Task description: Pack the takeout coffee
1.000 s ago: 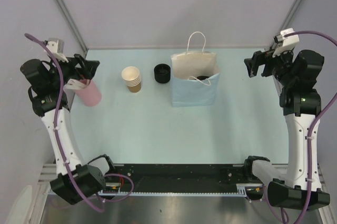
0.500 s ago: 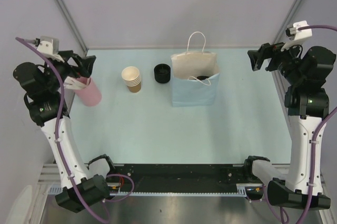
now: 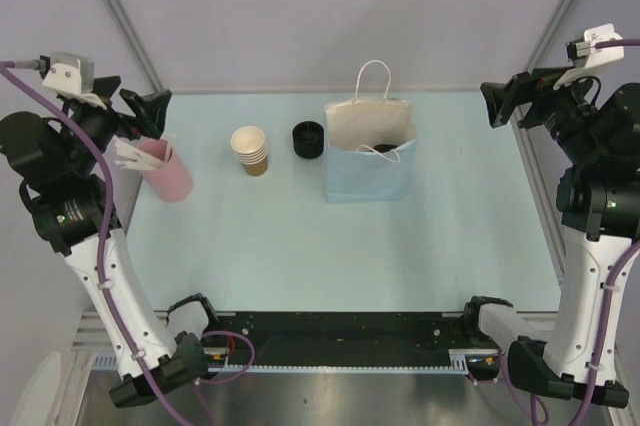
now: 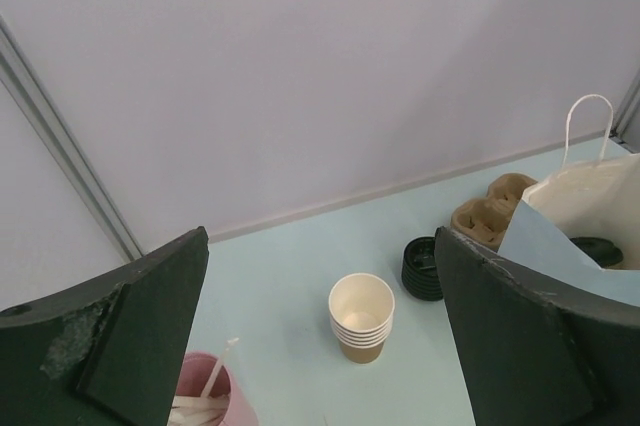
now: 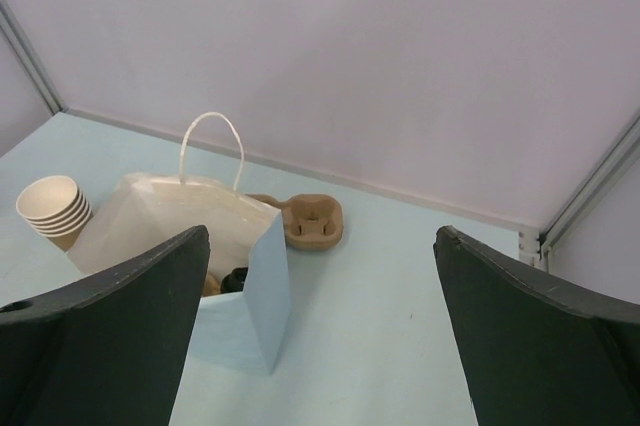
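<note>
I saw a matt paper bag (image 3: 368, 178), tan kraft-paper cups (image 3: 250, 149), the takeout coffee (image 4: 597, 247) under a smooth black plastic lid, and a rough pulp carrier (image 5: 312, 221).

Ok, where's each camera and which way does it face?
Top external: above and behind, looking down at the table; left arm and right arm show.
Left wrist: high at the left, facing the cup stack; left fingers frame it.
Right wrist: high at the right, facing the paper bag; right fingers frame it.
Shared: all show paper bag and cup stack.
</note>
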